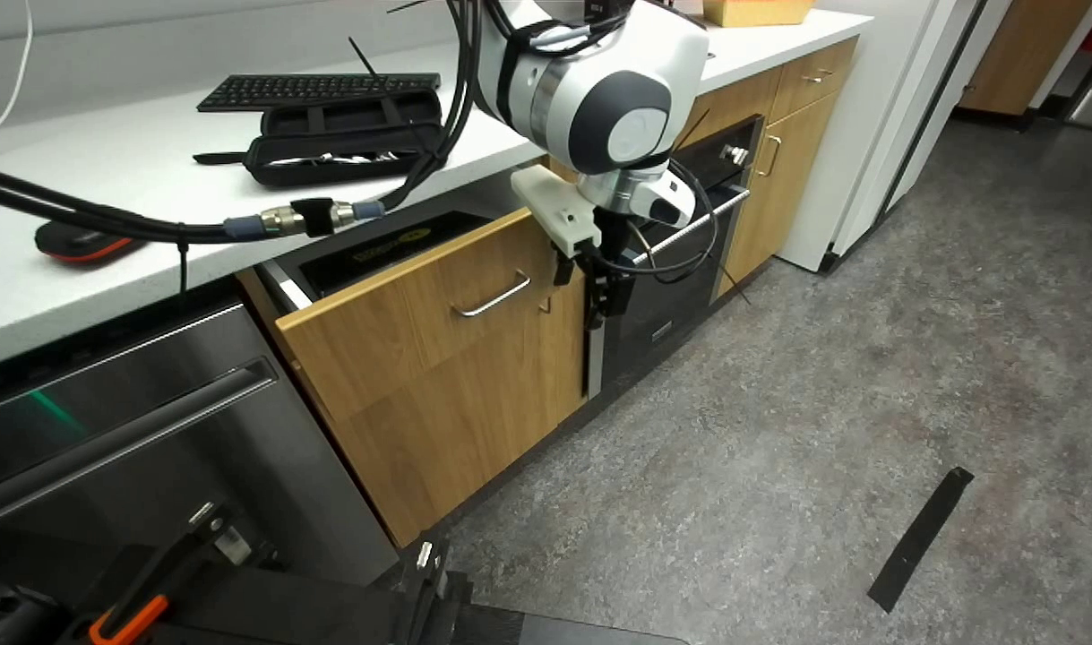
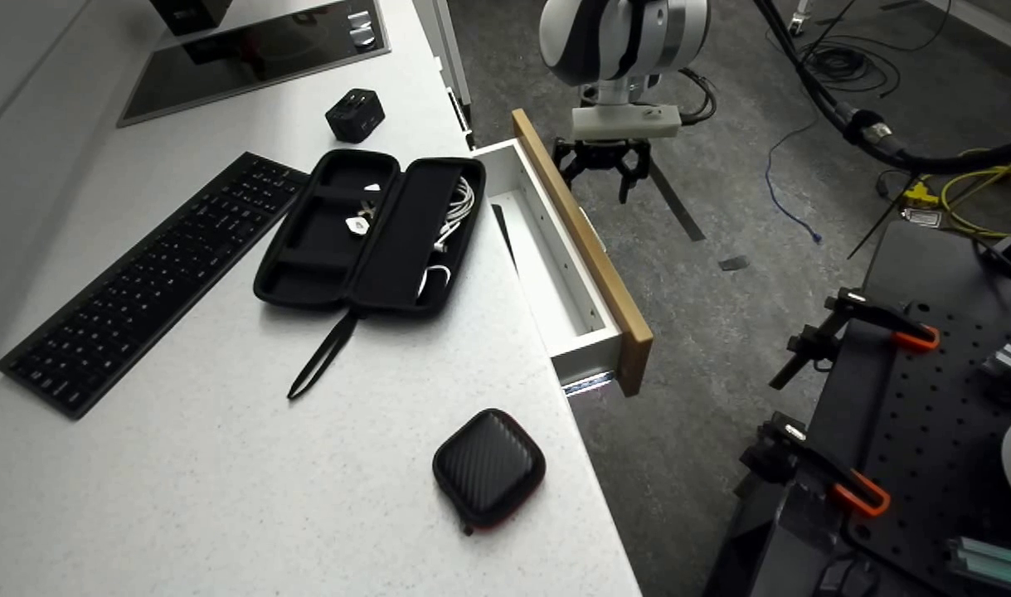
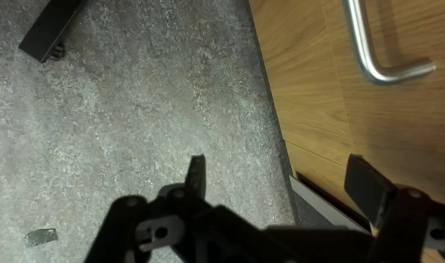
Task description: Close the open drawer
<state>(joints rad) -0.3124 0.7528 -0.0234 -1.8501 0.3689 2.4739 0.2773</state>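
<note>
Can see the drawer pulled out from under the worktop in both exterior views, with oak front and silver handle facing the room and inner walls in white. Toward the back of it, in an exterior view, a flat black item, partly hidden, with yellowish lettering too small to read. To the left of the drawer, a steel front; to the right, a black oven. Just beside the oak front, on the room side and toward the far end in an exterior view, the tool, pointing down below the arm. In the wrist view, shows both fingers spread wide, holding nothing, with floor and wood between the tips: one over the floor at left, one over the wood at right. Cannot tell whether touching the drawer. Shows the handle there too, at right, apart from both fingers. On the worktop in an exterior view, a hob at the far end; nearer, a black cube; at left, a keyboard; just beside it, a case lying open, with white cables in the right half; nearest, by the right edge, a closed pouch. On the floor at right in an exterior view, a black strip.
</note>
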